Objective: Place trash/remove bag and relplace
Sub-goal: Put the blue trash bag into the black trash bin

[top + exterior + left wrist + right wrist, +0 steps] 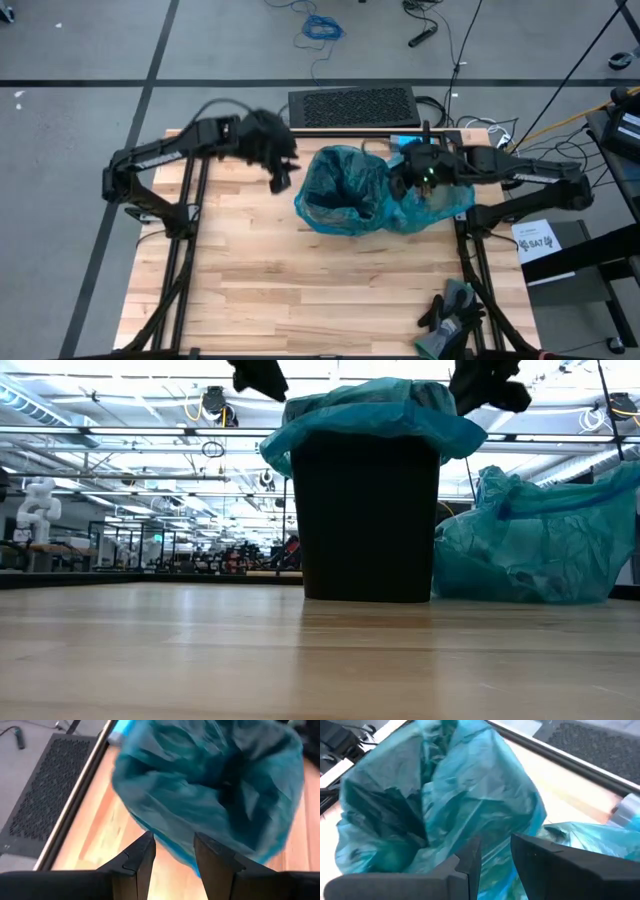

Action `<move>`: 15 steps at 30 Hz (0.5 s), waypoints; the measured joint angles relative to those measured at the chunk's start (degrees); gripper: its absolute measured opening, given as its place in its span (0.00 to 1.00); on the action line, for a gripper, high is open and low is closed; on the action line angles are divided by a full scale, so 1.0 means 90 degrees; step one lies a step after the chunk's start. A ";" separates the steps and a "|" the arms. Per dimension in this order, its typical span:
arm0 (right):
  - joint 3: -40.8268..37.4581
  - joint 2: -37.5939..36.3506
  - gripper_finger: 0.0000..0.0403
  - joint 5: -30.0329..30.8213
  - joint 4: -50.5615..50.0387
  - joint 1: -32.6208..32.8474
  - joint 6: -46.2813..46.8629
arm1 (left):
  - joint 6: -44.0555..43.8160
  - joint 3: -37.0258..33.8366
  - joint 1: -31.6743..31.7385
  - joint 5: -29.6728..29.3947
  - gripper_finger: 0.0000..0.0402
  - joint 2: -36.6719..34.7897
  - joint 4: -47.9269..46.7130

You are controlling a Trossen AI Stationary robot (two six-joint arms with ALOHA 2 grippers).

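Black bin (367, 520) lined with teal bag (345, 185); a second teal bag (535, 540) lies just right. Left gripper (172, 855) and right gripper (495, 851) hover above the rim, fingers apart, empty.

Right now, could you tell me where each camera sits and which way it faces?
High: overhead, looking down; both arms flank the lined bin.
Low: table height, level; bin, full bag, grippers at top.
Left wrist: above the liner; open left gripper.
Right wrist: over the liner; open right gripper.
All share the liner.
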 joint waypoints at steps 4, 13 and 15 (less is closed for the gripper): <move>0.0000 0.0073 0.24 -0.0804 0.0088 -0.0786 -0.0450 | 0.0549 0.0000 0.0980 0.1162 0.35 0.0118 0.0345; 0.0005 0.0469 0.24 -0.2056 0.0333 -0.1948 -0.0949 | 0.1458 -0.0002 0.2539 0.2637 0.35 0.0428 0.0524; 0.0005 0.0634 0.23 -0.2342 0.0217 -0.2054 -0.1029 | 0.1556 -0.0002 0.2750 0.2740 0.35 0.0464 0.0528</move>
